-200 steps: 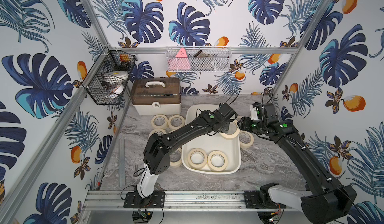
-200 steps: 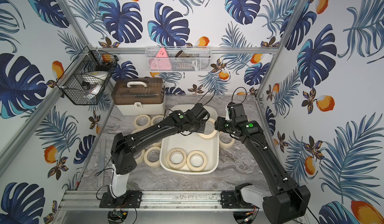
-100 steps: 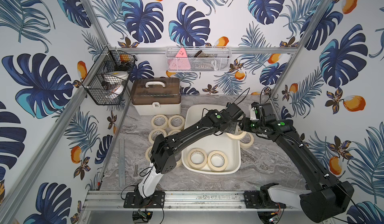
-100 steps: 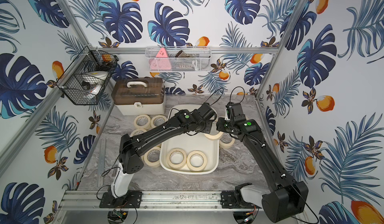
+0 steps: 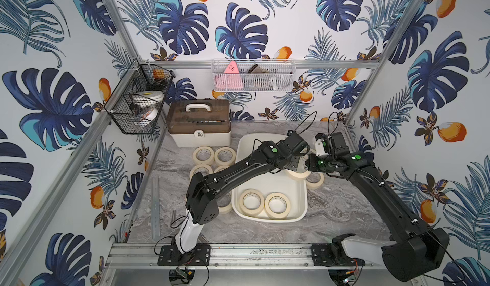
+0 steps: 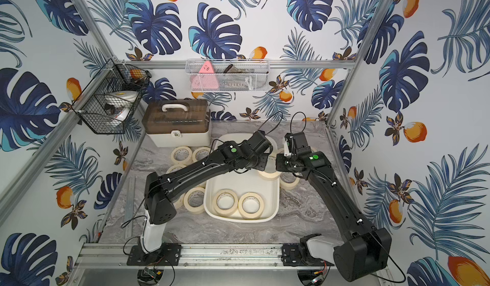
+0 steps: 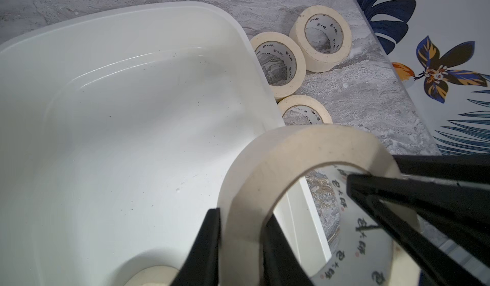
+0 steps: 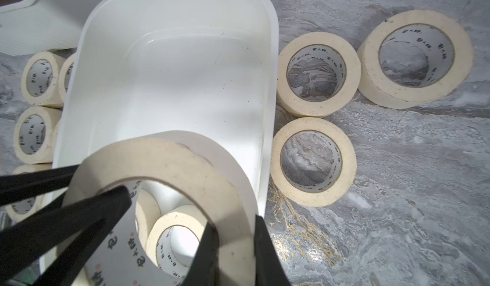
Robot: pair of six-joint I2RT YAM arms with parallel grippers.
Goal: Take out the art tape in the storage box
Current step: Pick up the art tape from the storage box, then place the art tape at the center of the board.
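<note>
One roll of art tape [image 5: 298,175] [image 6: 270,175] hangs over the right rim of the storage box [image 5: 265,182] [image 6: 238,182]. Both grippers hold it. My left gripper [image 7: 242,218] [image 5: 296,162] is shut on one side of the ring's wall [image 7: 291,152]. My right gripper [image 8: 236,223] [image 5: 309,164] is shut on the opposite side [image 8: 172,162], one finger inside the core and one outside. Two more rolls [image 5: 252,201] [image 5: 277,205] lie flat at the box's near end. The far half of the box [image 7: 132,112] [image 8: 172,85] is bare.
Several rolls lie on the marble table left of the box [image 5: 202,156] and three lie right of it [image 8: 316,73] [image 8: 313,161] [image 8: 416,61]. A white case with a brown lid [image 5: 198,124] stands behind. A black wire basket [image 5: 138,99] and a white wire basket [image 5: 252,76] hang on the walls.
My left gripper moved the roll a little at the box's right rim. My right gripper moved in and closed on the roll's other side.
</note>
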